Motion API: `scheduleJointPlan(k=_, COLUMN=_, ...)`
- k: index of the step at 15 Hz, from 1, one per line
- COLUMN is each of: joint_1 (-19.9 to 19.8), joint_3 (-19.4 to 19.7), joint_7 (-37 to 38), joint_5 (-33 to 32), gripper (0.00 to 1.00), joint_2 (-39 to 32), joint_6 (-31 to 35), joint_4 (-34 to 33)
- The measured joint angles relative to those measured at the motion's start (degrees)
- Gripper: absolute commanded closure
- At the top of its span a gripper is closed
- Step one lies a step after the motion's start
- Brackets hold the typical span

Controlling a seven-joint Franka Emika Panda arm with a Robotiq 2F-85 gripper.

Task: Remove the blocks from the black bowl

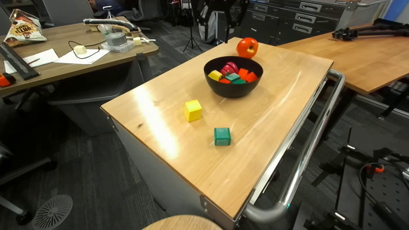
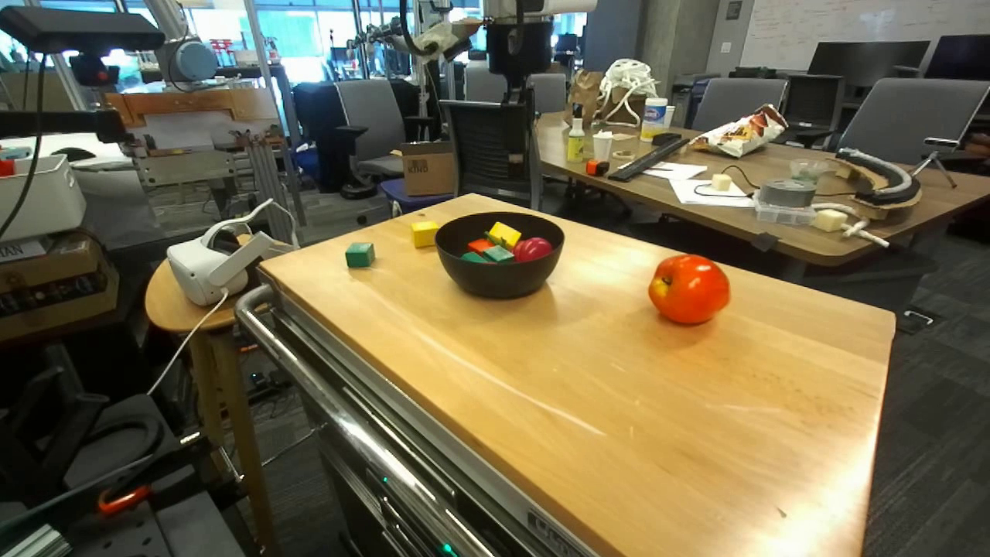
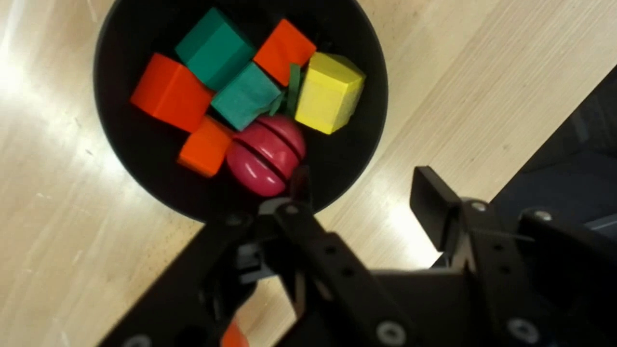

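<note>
- The pincer is released: at lower centre and right of the wrist view its fingers stand apart, nothing held between them.
- In an exterior view they point down at the frame's top centre.
- The black bowl stands upright on the bench, in the upper centre of that frame.
- Inside it, in the wrist view, a green block and a paler green block touch near the bowl's middle; a red block is to the left, an orange block below that, a red-orange block and a yellow block to the right.
- A grooved, dark pink round thing lies among them, lower in the bowl's outline.
- Out on the bench, below the bowl in an exterior view, a yellow cube sits near the frame's centre and a green cube lower right of it, not touching.
- An orange-red fruit-like thing rests on the bench, right of centre in an exterior view, apart from the bowl.
</note>
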State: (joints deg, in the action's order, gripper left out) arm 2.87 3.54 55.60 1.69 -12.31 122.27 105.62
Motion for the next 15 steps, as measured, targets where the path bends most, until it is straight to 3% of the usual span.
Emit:
scheduleJointPlan(k=3, joint_1=-0.3, joint_3=0.1, joint_7=1.5, joint_5=-0.1, gripper=0.96, joint_2=0.1, joint_6=-2.5, joint_4=0.1)
scheduleJointPlan(k=6, joint_1=-0.5, joint_3=0.1, joint_7=1.7, joint_5=-0.1, gripper=1.0, joint_2=0.0, joint_6=-4.1, joint_4=0.9)
scheduleJointPlan(k=12, joint_1=-0.8, joint_3=0.2, joint_7=2.4, joint_5=-0.1, gripper=0.83, joint_2=-1.6, joint_6=-3.6, joint_4=3.1)
scheduleJointPlan(k=15, joint_1=-0.8, joint_3=0.2, joint_7=2.4, joint_5=0.0, gripper=0.92, joint_2=-3.5, joint_6=-2.3, joint_4=3.2)
